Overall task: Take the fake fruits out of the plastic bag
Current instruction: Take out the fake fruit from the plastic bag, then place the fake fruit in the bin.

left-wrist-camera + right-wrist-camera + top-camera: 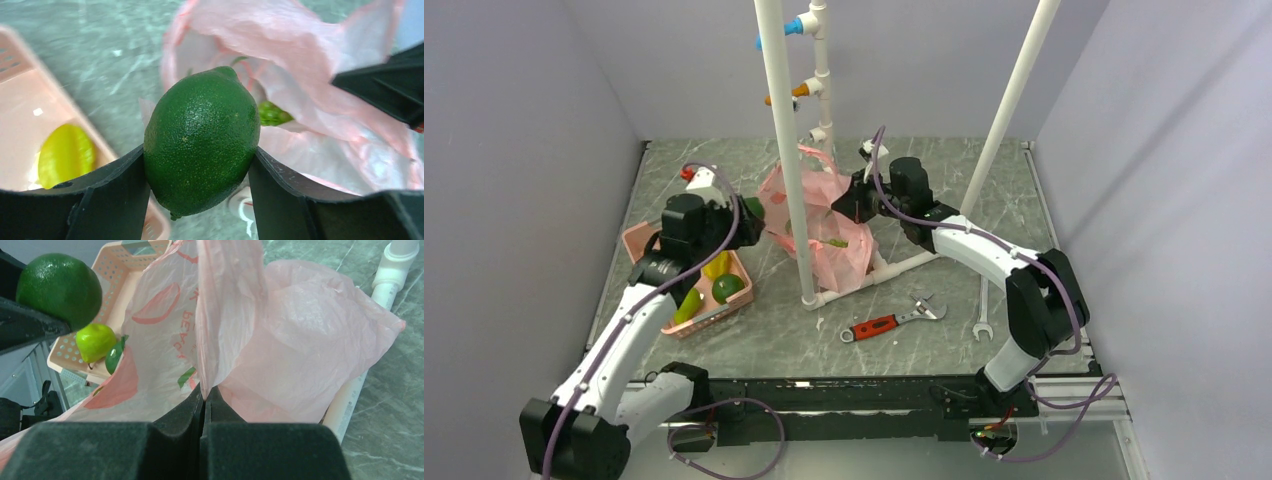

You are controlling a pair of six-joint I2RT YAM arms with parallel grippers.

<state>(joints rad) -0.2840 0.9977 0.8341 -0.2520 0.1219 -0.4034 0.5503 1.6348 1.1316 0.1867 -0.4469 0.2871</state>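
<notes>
- Just left of the plastic bag (310,65), my left claw (200,152) is clamped on a dark green lime (200,130). It holds the lime off the tabletop (100,50), between the bag and the pink basket (20,110).
- My right claw (204,397) is pinched together on a fold of the bag and holds it up.
- I can see another green fruit (272,114) inside the bag's open mouth.
- A yellow-green fruit (65,155) lies in the basket.
</notes>
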